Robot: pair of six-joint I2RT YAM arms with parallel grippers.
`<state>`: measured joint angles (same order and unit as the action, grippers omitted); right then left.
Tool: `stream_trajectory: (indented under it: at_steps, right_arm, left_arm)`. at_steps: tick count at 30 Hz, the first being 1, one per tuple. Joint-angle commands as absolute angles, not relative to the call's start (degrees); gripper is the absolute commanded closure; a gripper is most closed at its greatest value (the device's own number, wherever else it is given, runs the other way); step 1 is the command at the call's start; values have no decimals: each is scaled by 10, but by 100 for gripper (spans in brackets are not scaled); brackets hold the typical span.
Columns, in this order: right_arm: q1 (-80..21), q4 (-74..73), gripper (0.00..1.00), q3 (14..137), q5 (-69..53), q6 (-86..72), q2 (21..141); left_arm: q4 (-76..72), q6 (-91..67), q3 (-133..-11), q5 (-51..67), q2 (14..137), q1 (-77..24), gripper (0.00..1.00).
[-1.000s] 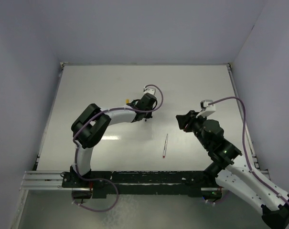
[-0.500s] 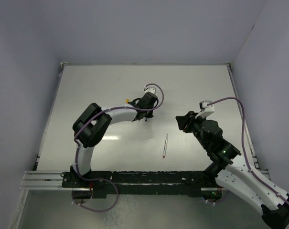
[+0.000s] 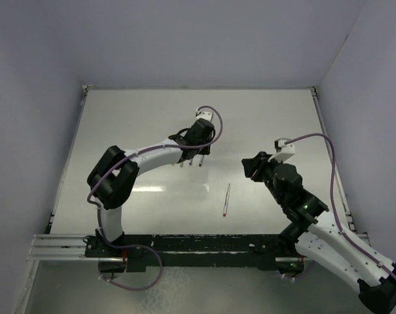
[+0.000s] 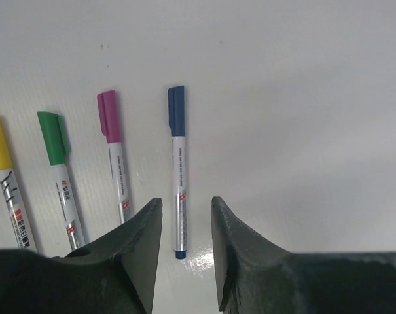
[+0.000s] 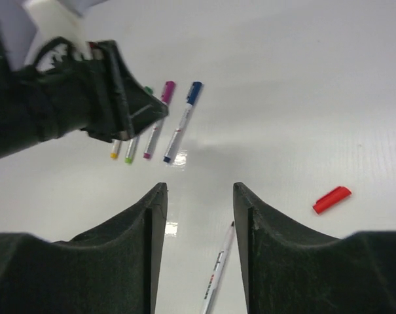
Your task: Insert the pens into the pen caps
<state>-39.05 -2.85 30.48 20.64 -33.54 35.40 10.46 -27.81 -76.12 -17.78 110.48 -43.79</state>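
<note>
Top external view: the white table (image 3: 119, 131) is the biggest thing here. Pale walls (image 3: 184, 39) box it in on the far side and both flanks, and a black rail (image 3: 184, 245) with the arm bases runs along the near edge. Everything is placed from the blue-capped pen (image 4: 179, 170). There is bare table all round it, widest on its open side away from the other pens.

The left arm (image 3: 145, 157) reaches out to it. The left gripper (image 4: 184, 243) hangs over the pen's tail end with its jaws partly apart, wider than the barrel, and nothing gripped (the pen lies flat on the table in the gap). The right gripper (image 5: 199, 219) looks toward the blue-capped pen from well off, its jaws also apart and empty.

Just beside the blue-capped pen lie the magenta-capped pen (image 4: 114, 154), the green-capped pen (image 4: 60, 173) and the yellow-capped pen (image 4: 8, 190), side by side and apart from each other, caps pointing the same way. The bare pen (image 3: 226, 199) lies alone, well apart from the blue-capped pen, toward the rail. The red cap (image 5: 332, 199) sits on open table, well away from both.

The barrels carry small print and a red mark, too small to read.
</note>
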Motion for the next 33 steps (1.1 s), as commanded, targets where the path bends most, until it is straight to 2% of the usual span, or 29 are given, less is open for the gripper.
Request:
stream_trajectory:
  at_steps: [1, 4, 7, 15, 22, 33]
  right_arm:
    - [-391, -74, 51, 325, 288, -383, 386]
    - [-390, -107, 34, 329, 324, -411, 407]
    - [-387, -127, 27, 329, 347, -422, 420]
    - [-376, -185, 26, 342, 398, -454, 450]
    - [-367, -187, 26, 319, 392, -471, 420]
    - [-366, -220, 27, 311, 421, -504, 381]
  left_arm:
    - [78, -273, -746, -164, 1032, -459, 61]
    - [77, -282, -719, -160, 1008, -485, 60]
    - [78, -291, -689, -159, 987, -522, 60]
    - [121, -333, -657, -174, 984, -610, 59]
    - [141, -353, -670, -207, 1017, -673, 54]
    - [144, -361, -691, -203, 1069, -706, 53]
